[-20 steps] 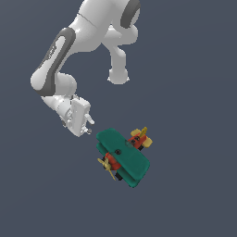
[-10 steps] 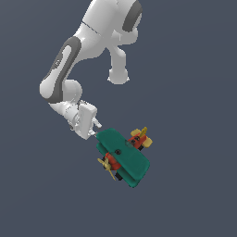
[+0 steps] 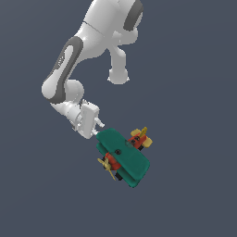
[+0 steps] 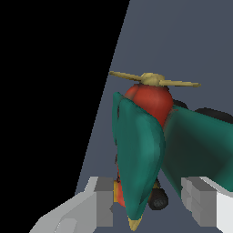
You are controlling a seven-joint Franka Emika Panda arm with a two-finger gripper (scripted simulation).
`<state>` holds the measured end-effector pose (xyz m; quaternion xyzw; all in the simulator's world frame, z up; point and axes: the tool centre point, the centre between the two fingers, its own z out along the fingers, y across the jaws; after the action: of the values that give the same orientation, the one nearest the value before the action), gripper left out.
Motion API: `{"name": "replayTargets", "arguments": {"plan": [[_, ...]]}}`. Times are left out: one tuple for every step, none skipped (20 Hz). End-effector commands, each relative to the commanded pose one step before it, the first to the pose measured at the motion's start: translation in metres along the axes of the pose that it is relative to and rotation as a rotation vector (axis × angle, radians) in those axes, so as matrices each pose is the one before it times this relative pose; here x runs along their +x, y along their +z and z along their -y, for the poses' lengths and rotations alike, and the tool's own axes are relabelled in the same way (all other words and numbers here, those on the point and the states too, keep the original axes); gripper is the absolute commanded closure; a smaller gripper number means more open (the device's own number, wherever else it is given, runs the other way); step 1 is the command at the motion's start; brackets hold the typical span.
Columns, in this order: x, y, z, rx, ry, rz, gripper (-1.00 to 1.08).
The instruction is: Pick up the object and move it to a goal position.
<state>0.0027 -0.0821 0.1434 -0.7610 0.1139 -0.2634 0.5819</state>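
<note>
- Now, white two-finger gripper (image 3: 97, 129) is sitting w/ jaws spread apart, holding nothing.
- Small toy biplane w/ teal-green wings, red body, yellow propeller (image 3: 124, 156) is lying on dark floor, wing tip (image 4: 136, 154) poking between fingers (image 4: 102, 200).

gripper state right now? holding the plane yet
Gripper: open, one finger on each side of the toy biplane wing, nothing held yet.

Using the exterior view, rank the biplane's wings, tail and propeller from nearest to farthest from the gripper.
1. Teal wings: their upper-left tip sits right at the gripper, whose fingers are spread.
2 and 3. Yellow tail, toward the exterior view's right, and yellow propeller, below the wings: too close to call.
</note>
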Motion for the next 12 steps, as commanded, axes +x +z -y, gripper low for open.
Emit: {"name": "replayTargets", "arguments": {"plan": [[-0.00009, 0.00004, -0.00003, 0.00012, 0.00018, 0.00017, -0.20], [0.00000, 0.00033, 0.00001, 0.00000, 0.00000, 0.00000, -0.20], [-0.00001, 0.00100, 0.00003, 0.00000, 0.00000, 0.00000, -0.20], [-0.00003, 0.00167, 0.00006, 0.00000, 0.00000, 0.00000, -0.20], [-0.00005, 0.00234, 0.00008, 0.00000, 0.00000, 0.00000, -0.20], [-0.00008, 0.00301, 0.00011, 0.00000, 0.00000, 0.00000, -0.20], [-0.00026, 0.00403, -0.00010, 0.00047, 0.00061, 0.00060, -0.20], [-0.00019, 0.00436, 0.00018, 0.00000, 0.00000, 0.00000, -0.20], [-0.00023, 0.00436, 0.00019, 0.00000, 0.00000, 0.00000, -0.20], [-0.00040, 0.00413, -0.00015, 0.00052, 0.00076, 0.00077, -0.20], [-0.00021, 0.00302, 0.00014, 0.00000, 0.00000, 0.00000, -0.20], [-0.00017, 0.00235, 0.00011, 0.00000, 0.00000, 0.00000, -0.20]]}}
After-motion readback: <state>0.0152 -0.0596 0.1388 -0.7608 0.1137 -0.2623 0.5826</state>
